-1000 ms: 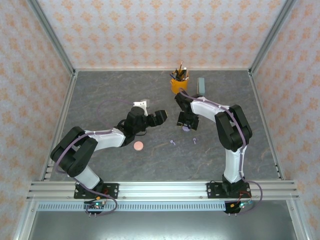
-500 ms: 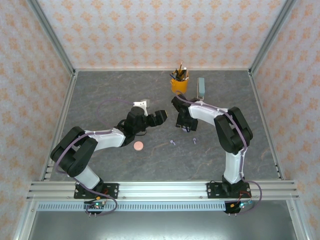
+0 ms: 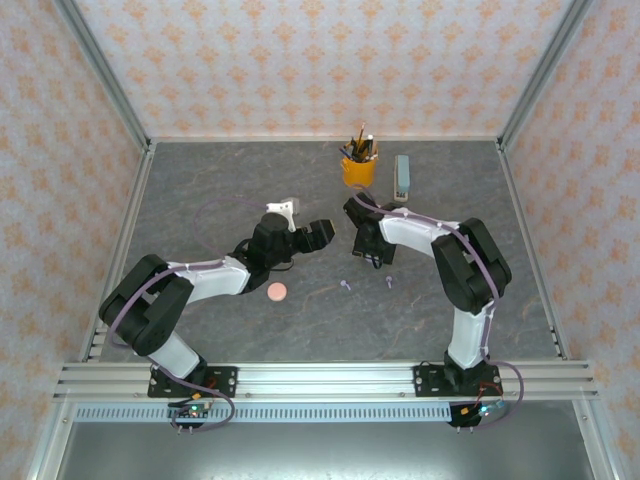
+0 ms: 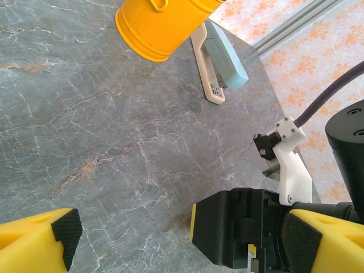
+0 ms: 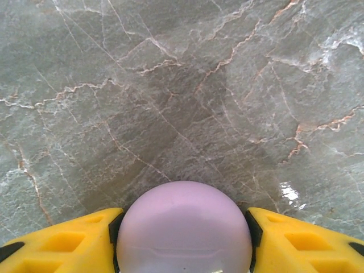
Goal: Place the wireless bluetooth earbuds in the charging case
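Looking down from the top camera, you see the left gripper (image 3: 318, 235) over the middle of the grey counter (image 3: 220, 190), jaws spread wide with nothing between them. The right gripper (image 3: 375, 255) points down just to its right, near it but apart. Two lilac earbuds (image 3: 346, 285) (image 3: 388, 281) lie on the counter just in front of the right gripper, toward the arm bases, one on each side of it and touching nothing. A pink charging case (image 3: 277, 291) lies further left, near the left arm's forearm. A yellow pencil cup (image 3: 358, 168) and a stapler (image 3: 402, 172) stand at the back.

Turning to your left wrist camera, the yellow fingers (image 4: 40, 239) sit far apart at the lower corners, bare counter between them. The cup and stapler lie ahead, and the right arm's black and yellow gripper head is at the lower right.

On your right wrist camera, the right gripper (image 5: 183, 230) is closed around a lilac charging case (image 5: 183, 216). Its fingers (image 5: 74, 242) press the case's two sides, and the rounded case is lid shut, above the counter.
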Robot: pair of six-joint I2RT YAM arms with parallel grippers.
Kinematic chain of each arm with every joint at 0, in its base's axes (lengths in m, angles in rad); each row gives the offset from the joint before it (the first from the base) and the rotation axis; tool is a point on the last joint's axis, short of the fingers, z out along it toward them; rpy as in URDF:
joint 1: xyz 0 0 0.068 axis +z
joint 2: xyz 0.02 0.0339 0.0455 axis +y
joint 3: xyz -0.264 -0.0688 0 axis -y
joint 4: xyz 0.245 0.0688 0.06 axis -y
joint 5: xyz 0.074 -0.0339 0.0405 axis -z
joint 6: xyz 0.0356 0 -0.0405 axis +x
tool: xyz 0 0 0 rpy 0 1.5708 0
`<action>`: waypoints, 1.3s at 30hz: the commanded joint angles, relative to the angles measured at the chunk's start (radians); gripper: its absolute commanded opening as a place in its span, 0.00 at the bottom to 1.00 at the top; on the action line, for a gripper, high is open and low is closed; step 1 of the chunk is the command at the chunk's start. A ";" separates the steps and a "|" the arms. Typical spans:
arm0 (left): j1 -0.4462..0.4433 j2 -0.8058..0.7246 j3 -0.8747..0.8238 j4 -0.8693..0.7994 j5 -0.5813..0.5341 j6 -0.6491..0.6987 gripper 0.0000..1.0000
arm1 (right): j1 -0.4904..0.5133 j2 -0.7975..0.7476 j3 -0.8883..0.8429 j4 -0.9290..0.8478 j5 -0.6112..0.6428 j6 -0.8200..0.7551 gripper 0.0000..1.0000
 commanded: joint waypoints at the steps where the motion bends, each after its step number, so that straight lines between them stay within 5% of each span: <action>1: -0.012 -0.029 0.002 -0.003 -0.032 0.006 0.94 | 0.017 0.003 -0.041 -0.018 -0.038 0.024 0.56; 27: -0.014 -0.028 -0.134 0.138 -0.024 0.039 0.94 | 0.017 -0.057 0.258 -0.115 -0.050 0.044 0.56; 39: -0.068 0.126 -0.104 0.347 -0.035 0.001 0.92 | 0.003 -0.071 0.263 -0.047 -0.141 0.138 0.56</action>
